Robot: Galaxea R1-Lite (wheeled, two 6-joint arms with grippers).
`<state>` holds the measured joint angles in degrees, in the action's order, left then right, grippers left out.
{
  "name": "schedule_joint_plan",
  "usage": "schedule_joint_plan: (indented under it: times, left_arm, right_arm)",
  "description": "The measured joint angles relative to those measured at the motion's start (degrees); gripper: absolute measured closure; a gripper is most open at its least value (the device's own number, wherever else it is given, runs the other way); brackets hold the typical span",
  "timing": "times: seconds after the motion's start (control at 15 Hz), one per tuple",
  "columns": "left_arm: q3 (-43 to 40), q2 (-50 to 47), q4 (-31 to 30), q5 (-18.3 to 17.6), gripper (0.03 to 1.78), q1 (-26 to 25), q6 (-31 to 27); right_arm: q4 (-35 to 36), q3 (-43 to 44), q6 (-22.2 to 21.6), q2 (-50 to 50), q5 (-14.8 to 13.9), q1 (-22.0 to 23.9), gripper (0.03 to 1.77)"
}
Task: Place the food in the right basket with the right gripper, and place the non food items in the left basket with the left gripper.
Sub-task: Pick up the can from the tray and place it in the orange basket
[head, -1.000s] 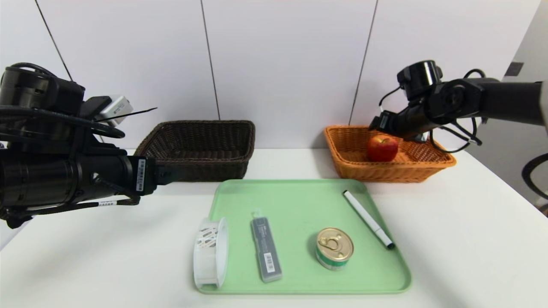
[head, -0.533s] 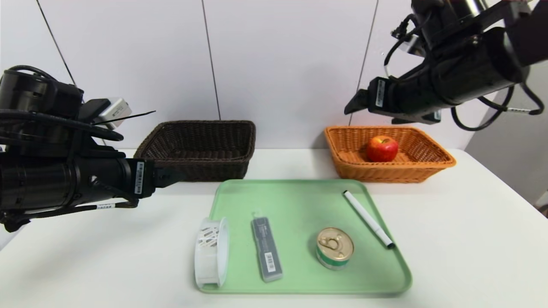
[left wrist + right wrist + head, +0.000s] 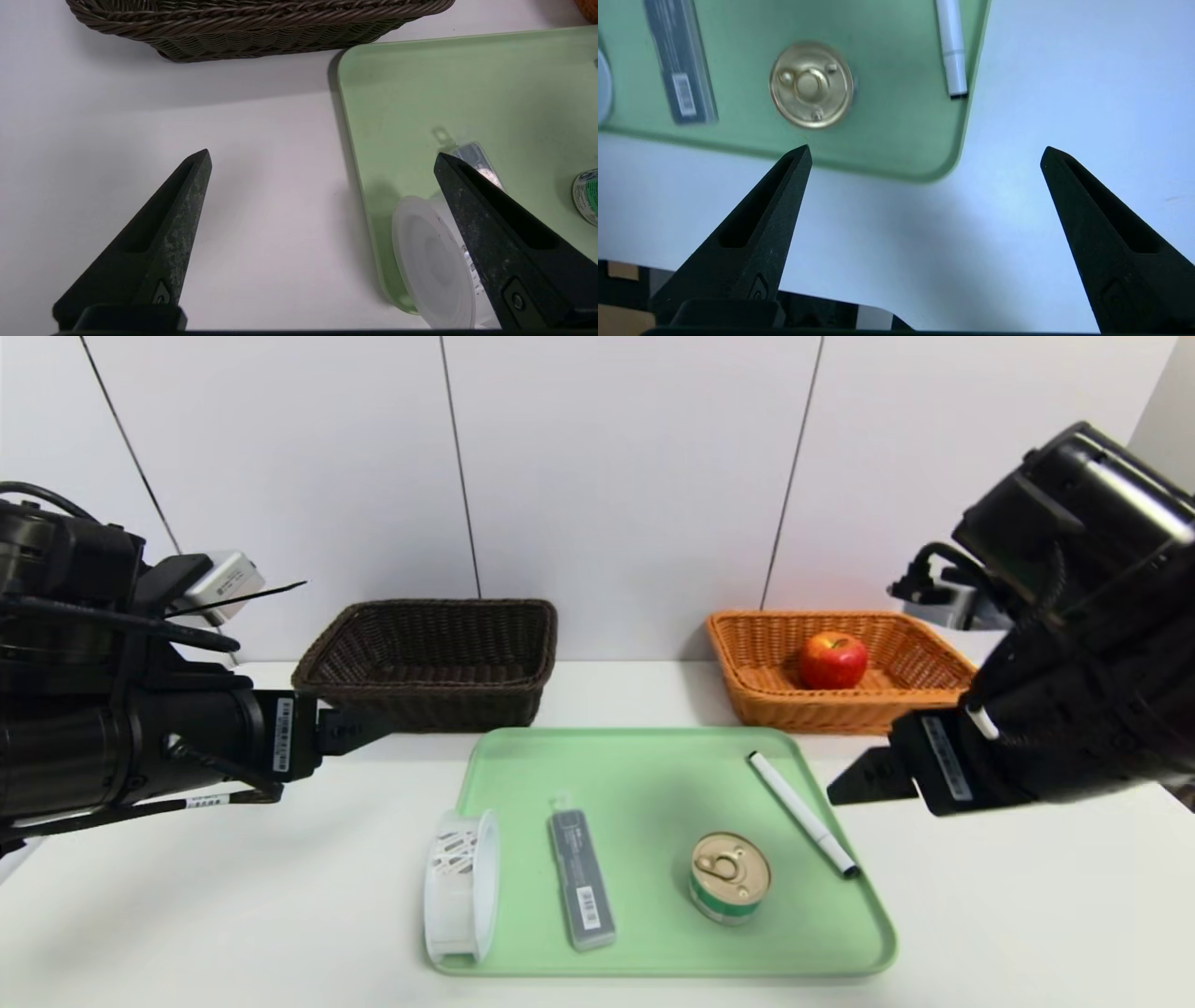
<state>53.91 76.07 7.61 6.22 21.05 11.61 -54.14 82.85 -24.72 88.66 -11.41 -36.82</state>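
This looks like a robotics lab or a test station set up like one, though the exact kind of room cannot be told. Two black robot arms, the left one and the right one, with exposed cables and barcode stickers, reach over a plain white worktop. Behind its far edge stand smooth white panels with thin dark seams. A green tray lies near the worktop's front edge, with two wicker baskets beyond.
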Motion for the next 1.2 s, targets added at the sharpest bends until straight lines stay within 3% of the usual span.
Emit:
schedule_joint_plan:
  times: [0.33, 0.53, 1.07, 1.2]
  left_arm:
    - [-1.27, -1.46, 0.02, 0.0, 0.12, 0.13, 0.1]
    - [-1.49, -1.68, 0.1, 0.09, 0.12, 0.5, 0.1]
    - [-1.97, -2.82, 1.84, 0.76, 0.12, 0.68, 0.1]
    - [-1.88, -3.0, 1.87, 0.76, 0.12, 0.83, 0.07]
  right_arm:
    - [16.8, -26.06, 1.55, -14.14, -1.12, -3.86, 0.11]
    - [30.09, -38.21, 3.64, -21.1, 0.0, -5.77, 0.11]
    - [67.06, -63.37, 12.13, -26.54, 2.54, -10.86, 0.11]
    - [71.5, -66.39, 13.51, -26.73, 3.12, -12.17, 0.11]
